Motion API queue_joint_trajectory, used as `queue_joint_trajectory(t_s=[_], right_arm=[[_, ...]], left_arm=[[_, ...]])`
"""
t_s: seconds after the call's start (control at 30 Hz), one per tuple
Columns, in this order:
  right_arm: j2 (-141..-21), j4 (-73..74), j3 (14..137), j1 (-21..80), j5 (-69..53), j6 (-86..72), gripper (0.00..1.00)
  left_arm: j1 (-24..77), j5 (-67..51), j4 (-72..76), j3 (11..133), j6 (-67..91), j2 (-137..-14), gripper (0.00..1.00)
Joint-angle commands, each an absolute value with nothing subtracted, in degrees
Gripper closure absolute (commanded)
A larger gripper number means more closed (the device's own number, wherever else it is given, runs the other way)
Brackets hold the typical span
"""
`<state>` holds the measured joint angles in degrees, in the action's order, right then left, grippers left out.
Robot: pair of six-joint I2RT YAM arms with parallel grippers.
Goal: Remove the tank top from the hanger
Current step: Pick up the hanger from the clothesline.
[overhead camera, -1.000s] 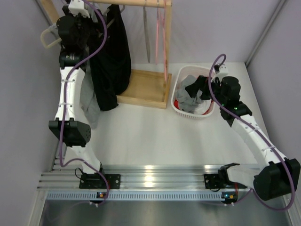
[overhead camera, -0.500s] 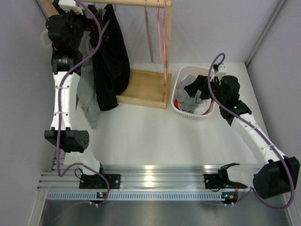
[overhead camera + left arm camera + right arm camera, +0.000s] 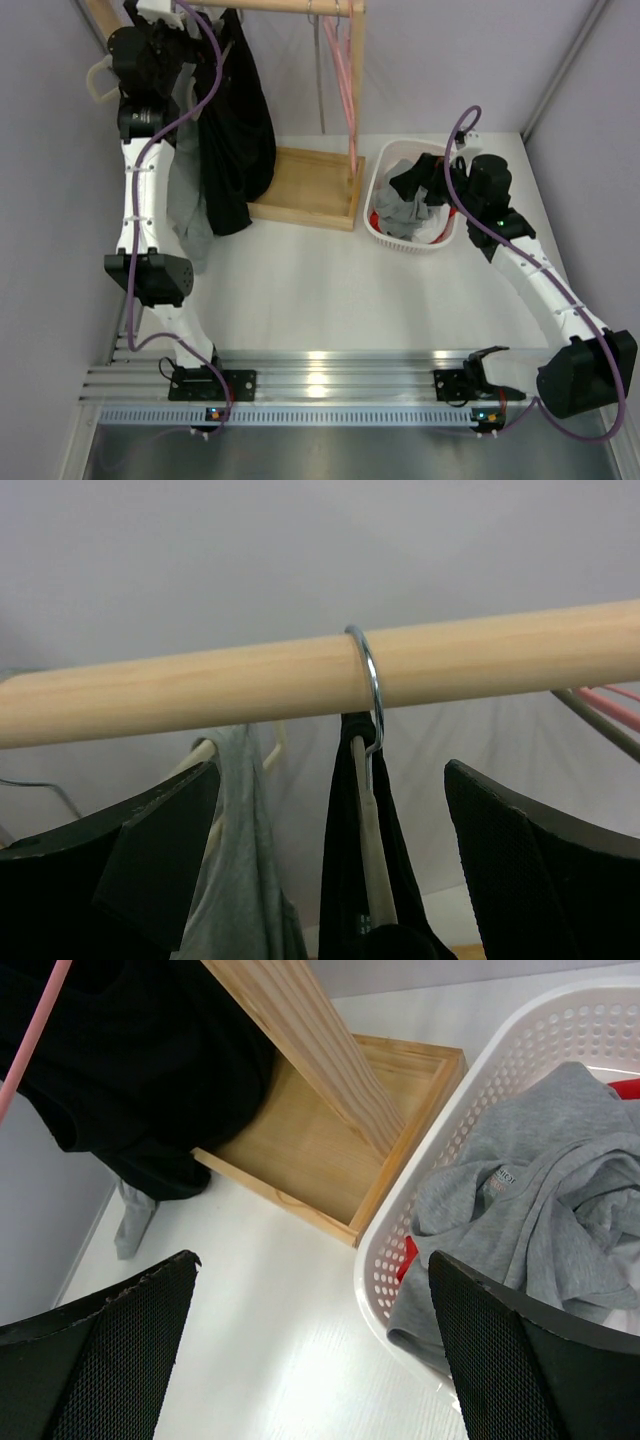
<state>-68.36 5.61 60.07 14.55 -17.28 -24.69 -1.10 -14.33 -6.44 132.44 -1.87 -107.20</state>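
Wooden rail (image 3: 250, 685) carries the hanger (image 3: 371, 830) by its metal hook, and the black tank top (image 3: 340, 880) hangs from it just below. The left pincer (image 3: 332, 780) stands wide, one finger on either side of the tank top and apart from it. The right pincer (image 3: 312, 1256), also wide, hovers over the basket (image 3: 480, 1090).

hanger (image 3: 370, 830): shoulders cut off below | rail (image 3: 200, 690): both ends off-frame | basket (image 3: 500, 1055): right side cropped
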Motion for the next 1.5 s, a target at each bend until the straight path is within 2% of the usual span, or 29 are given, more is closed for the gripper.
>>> queue_joint_trajectory(t_s=[0.0, 0.27, 0.47, 0.57, 0.6, 0.67, 0.77, 0.97, 1.07, 1.1, 1.17, 1.47], right_arm=[[-67.2, 3.7, 62.7, 14.0, -17.9, -25.0, 0.04], [-67.8, 3.7, 62.5, 13.9, -18.3, -25.2, 0.04], [-68.6, 3.6, 62.7, 14.0, -18.5, -25.3, 0.04], [-69.1, 3.6, 62.8, 14.0, -18.7, -25.4, 0.04], [-69.2, 3.6, 62.8, 14.0, -18.7, -25.4, 0.04], [-69.5, 3.6, 62.9, 14.0, -18.8, -25.4, 0.04], [-70.1, 3.6, 63.3, 14.0, -19.1, -25.5, 0.04], [-71.5, 3.5, 64.0, 13.9, -19.6, -25.7, 0.04], [-71.9, 3.5, 64.3, 13.9, -19.9, -25.8, 0.04], [-72.0, 3.5, 64.4, 14.0, -20.0, -25.8, 0.04], [-72.2, 3.5, 64.6, 13.9, -20.1, -25.8, 0.04], [-72.2, 3.4, 64.3, 13.9, -20.5, -26.0, 0.04]], left_arm=[[-1.3, -16.4, -3.9, 135.1, -2.7, -109.7, 0.02], [-1.3, -15.1, -2.6, 136.2, -4.4, -112.8, 0.03], [-1.1, -15.6, -1.4, 136.2, -4.0, -114.2, 0.11], [-1.2, -15.3, -1.2, 136.2, -4.1, -114.8, 0.28], [-1.2, -14.9, -1.2, 136.1, -4.1, -114.9, 0.39], [-1.2, -14.3, -1.0, 135.9, -4.3, -115.2, 0.46], [-1.1, -14.2, -1.0, 135.8, -4.5, -115.8, 0.50], [-1.1, -15.6, -1.0, 135.4, -4.3, -116.5, 0.50], [-1.2, -16.5, -1.0, 135.4, -3.9, -116.6, 0.64], [-1.2, -16.6, -1.0, 135.4, -3.9, -116.6, 0.79], [-1.2, -16.8, -1.0, 135.4, -3.7, -116.5, 1.00], [-1.1, -21.4, 3.5, 136.1, 3.9, -113.6, 1.00]])
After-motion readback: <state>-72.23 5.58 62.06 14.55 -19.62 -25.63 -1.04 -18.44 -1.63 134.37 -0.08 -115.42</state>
